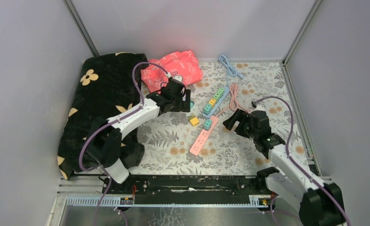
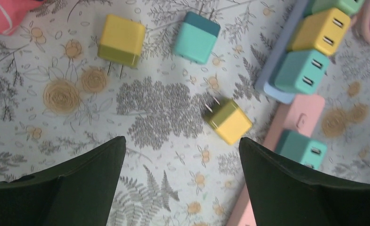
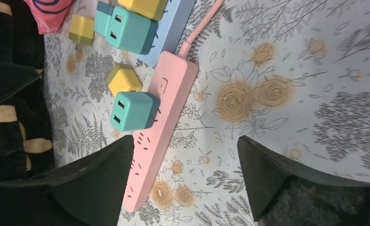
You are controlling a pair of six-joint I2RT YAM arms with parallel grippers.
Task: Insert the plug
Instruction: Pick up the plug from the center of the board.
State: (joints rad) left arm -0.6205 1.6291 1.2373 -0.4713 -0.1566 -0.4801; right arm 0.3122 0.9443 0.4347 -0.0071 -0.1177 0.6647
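A pink power strip point(image 1: 203, 136) lies mid-table with one teal plug point(image 1: 207, 124) seated near its cable end; it also shows in the right wrist view point(image 3: 159, 122) with that plug point(image 3: 133, 110). A loose yellow plug point(image 1: 193, 121) lies on its side just left of the strip, prongs showing in the left wrist view point(image 2: 228, 121). My left gripper point(image 2: 181, 141) is open and empty, hovering just short of this plug. My right gripper point(image 3: 185, 141) is open and empty, right of the strip's cable end.
A blue power strip point(image 1: 216, 100) holds several teal and yellow plugs. A second yellow plug point(image 2: 121, 40) and a loose teal plug point(image 2: 196, 36) lie beyond the left gripper. A black flowered blanket point(image 1: 102, 94) covers the left, a red cloth point(image 1: 173, 68) lies at the back, and cables point(image 1: 230, 66) lie at the back right.
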